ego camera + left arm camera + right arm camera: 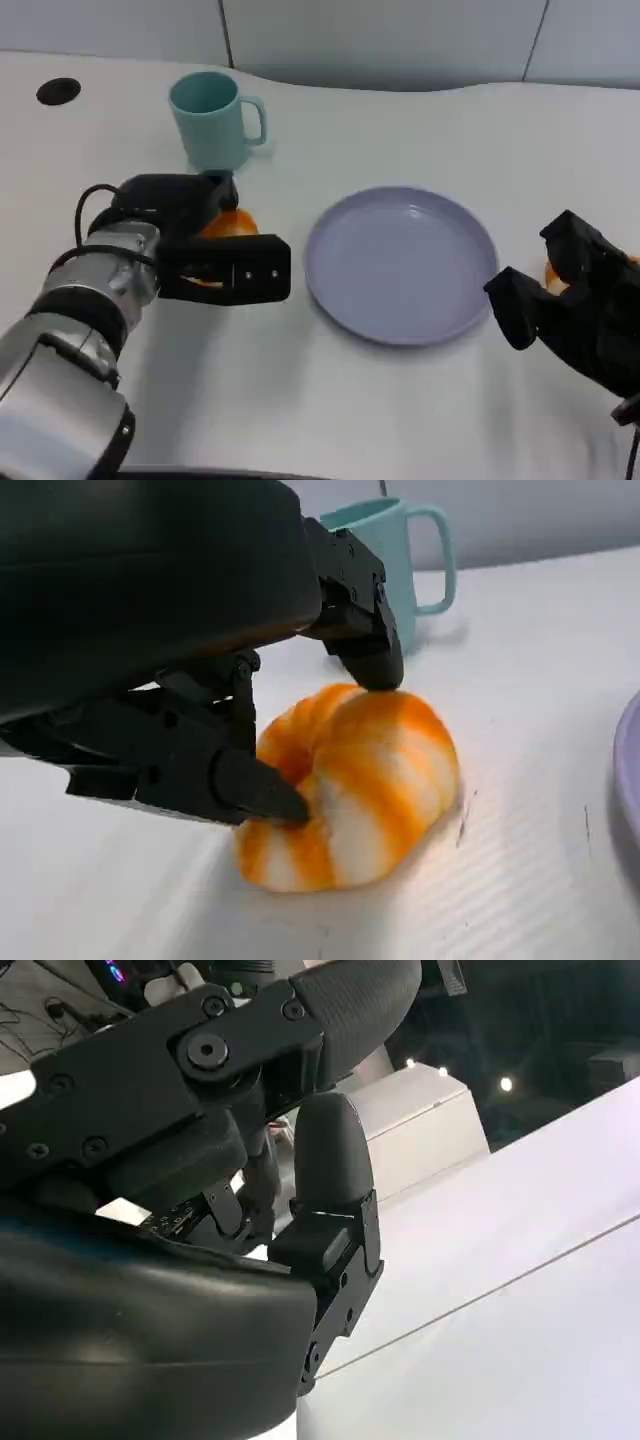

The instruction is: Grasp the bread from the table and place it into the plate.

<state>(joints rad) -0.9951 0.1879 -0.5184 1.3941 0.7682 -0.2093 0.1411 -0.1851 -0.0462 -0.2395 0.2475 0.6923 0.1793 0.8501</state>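
The bread [350, 780], an orange-and-white striped roll, lies on the white table left of the plate; a bit of the bread [228, 224] shows in the head view. My left hand [215, 250] is opening around it: one finger is at its top and another against its near side. The lavender plate [400, 265] sits empty at the table's middle. My right hand [575, 300] hovers by the plate's right rim, fingers apart and holding nothing. The right wrist view shows those fingers [335, 1160] with nothing between them.
A teal mug [212, 118] stands just behind my left hand and also shows as the mug [400, 550] beyond the bread. Something orange [553, 270] peeks out from behind my right hand. A black round hole [58, 91] marks the table's far left.
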